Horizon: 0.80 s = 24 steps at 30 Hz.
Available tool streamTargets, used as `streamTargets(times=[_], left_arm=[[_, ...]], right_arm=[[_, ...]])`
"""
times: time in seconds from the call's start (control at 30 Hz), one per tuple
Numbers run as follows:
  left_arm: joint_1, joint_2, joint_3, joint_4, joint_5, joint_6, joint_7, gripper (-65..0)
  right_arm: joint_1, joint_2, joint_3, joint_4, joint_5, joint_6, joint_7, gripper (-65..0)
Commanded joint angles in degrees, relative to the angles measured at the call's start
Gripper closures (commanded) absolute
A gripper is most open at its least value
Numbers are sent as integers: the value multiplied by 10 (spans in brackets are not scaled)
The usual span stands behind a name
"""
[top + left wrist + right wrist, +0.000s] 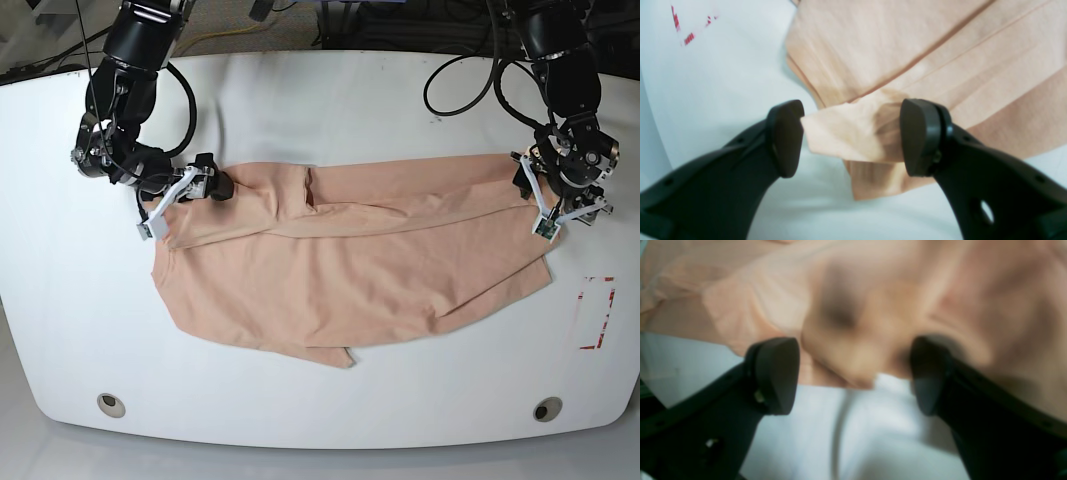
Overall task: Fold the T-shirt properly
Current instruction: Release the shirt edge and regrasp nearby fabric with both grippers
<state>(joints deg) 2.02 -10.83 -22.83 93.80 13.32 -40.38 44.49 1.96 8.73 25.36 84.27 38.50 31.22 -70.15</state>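
The peach T-shirt (350, 270) lies spread wide across the white table (330, 110), its upper part folded over along a long crease. My left gripper (853, 138) is at the shirt's right edge (535, 195) in the base view and stands open. A loose corner flap of cloth (840, 133) lies between its black fingers (786, 138), unpinched. At the shirt's left end (215, 186) my right gripper (853, 376) is open wide. A blurred bunch of fabric (846, 340) hangs close between its pads (776, 373).
A red-marked rectangle (597, 312) is taped on the table to the right of the shirt, also seen as red marks (690, 26) in the left wrist view. Two round fittings (112, 404) (547, 409) sit near the front edge. Cables (470, 70) trail at the back.
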Motion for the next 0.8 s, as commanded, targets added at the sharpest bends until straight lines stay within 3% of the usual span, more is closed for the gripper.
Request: streamTargets(times=[0.0,0.13,0.23,0.3,0.37,0.47,0.57,0.77], left_arm=[[-13,-9,-3,8,-1,4,-10,-419],[-22,-10,-1,6,-1,4,-10,-419],[-31,-10,-1,6,0,4,-10,-419],[-33,-9,0,6,0,4,-10,-419],[-34,-8,0,5,0,4,-10,-419],[-36,-8,0,5,0,4,-10,-419],[-36,-8,0,4,1,4,-10,-419],[-43,-19,-2,-43,0,4,-11,-419]], right_arm=[[9,8,3,10,19,3,6,-488],[10,-6,3,8,28,2,6,-471],[11,-10,3,7,27,2,7,-369],[15,-21,3,7,27,2,7,-252],[18,-23,3,6,27,2,7,-182],[19,-25,3,10,29,2,7,-130],[20,-24,3,19,29,3,7,0],[35,-7,3,34,28,3,5,0]])
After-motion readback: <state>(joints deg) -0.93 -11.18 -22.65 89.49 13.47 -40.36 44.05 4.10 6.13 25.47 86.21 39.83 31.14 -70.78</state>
